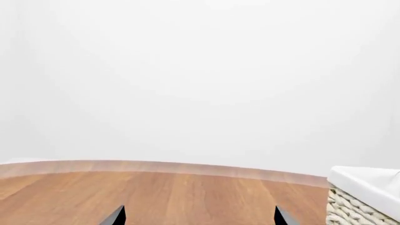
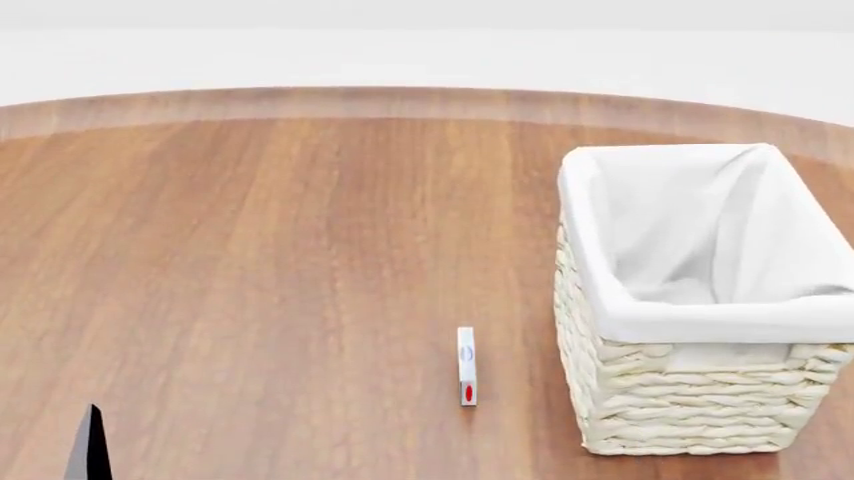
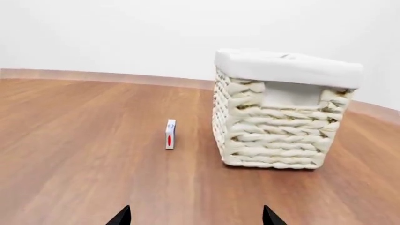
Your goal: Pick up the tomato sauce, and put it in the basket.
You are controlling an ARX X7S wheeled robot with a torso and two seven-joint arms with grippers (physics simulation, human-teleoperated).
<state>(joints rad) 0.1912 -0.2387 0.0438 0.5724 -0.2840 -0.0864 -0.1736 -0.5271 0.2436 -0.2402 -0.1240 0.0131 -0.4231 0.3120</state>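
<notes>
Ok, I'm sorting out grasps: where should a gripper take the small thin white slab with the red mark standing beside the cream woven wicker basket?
Pinch the thin white slab across its two broad flat faces, near the top, coming down from above. It stands on edge, narrow face toward the robot, apart from the wicker basket, so fingers likely fit either side.

Cream woven basket, white lining; brown table.
</notes>
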